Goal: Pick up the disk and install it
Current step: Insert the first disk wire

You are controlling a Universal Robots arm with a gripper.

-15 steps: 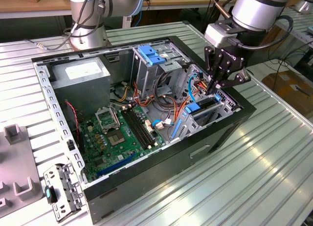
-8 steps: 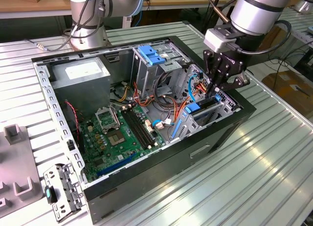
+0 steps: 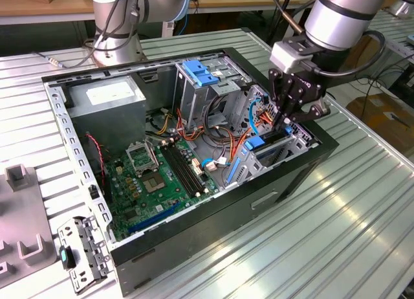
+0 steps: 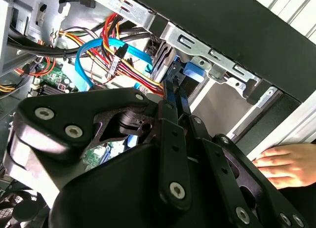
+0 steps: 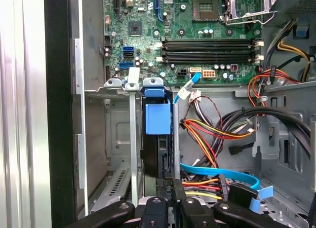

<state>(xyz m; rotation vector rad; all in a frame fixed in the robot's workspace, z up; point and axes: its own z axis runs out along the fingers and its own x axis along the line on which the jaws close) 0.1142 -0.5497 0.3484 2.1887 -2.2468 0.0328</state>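
1. Your table is ribbed metal; the open PC case lies on its side on it.
2. Your arm comes in from the exterior view's right and reaches down into the case corner on that side.
3. The motherboard sits on the case floor, with its empty CPU socket and RAM slots in plain sight.
4. The silver power supply is in the far corner of the case, on the exterior view's left.
5. The drive cage stands at the case wall; the disk sits edge-on in its slot, blue bracket showing at the end.
6. Your gripper is down at the disk's near edge; its fingers stand narrow and close together at the blue bracket, but you cannot tell from here if they clamp it.
7. Cables, red, yellow and black, bunch just beside the cage, with a flat blue cable looped over them.
8. A loose metal bracket lies on the table outside the case, exterior view's left.
9. A person's hand is at the table, outside the case.
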